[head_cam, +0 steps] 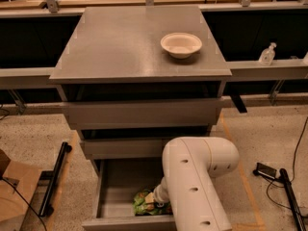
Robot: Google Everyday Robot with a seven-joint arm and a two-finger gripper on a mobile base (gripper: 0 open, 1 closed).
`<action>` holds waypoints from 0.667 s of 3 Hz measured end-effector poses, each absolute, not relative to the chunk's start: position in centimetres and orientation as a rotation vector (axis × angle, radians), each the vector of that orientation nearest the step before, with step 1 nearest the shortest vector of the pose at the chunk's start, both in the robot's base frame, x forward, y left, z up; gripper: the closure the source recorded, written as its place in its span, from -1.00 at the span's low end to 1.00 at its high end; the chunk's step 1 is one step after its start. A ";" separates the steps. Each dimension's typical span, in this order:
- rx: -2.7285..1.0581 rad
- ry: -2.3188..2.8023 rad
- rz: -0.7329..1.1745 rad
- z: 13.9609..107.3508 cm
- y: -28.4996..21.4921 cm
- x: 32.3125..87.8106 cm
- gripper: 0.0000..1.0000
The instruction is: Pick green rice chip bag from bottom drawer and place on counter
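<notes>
Green rice chip bag (143, 205) sits in the bottom drawer (118, 184), near its front panel. The gripper (154, 198) is down in that drawer, right at the bag (can't tell if it's got hold). Lifting it to the counter (120, 47) above the drawer isn't done yet.

White arm (190, 191) rises from the bottom edge, bulky elbow (216, 155) above and right of the jaws. Wrist (161, 194) angles down-left from the forearm. Jaws sit at the wrist's low end, mostly hidden behind it.
</notes>
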State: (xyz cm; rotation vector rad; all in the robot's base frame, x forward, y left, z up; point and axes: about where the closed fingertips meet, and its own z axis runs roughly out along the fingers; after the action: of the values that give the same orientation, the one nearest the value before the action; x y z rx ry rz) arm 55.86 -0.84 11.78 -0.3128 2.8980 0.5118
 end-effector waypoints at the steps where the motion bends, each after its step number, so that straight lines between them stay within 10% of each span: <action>1: -0.297 2.868 0.645 12.8 -0.2 55.8 1.00; 2: -0.323 2.694 0.933 17.7 1.7 58.7 1.00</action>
State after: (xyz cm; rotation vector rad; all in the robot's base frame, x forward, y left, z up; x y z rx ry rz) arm 58.73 1.66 17.73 -0.3230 2.6937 0.9332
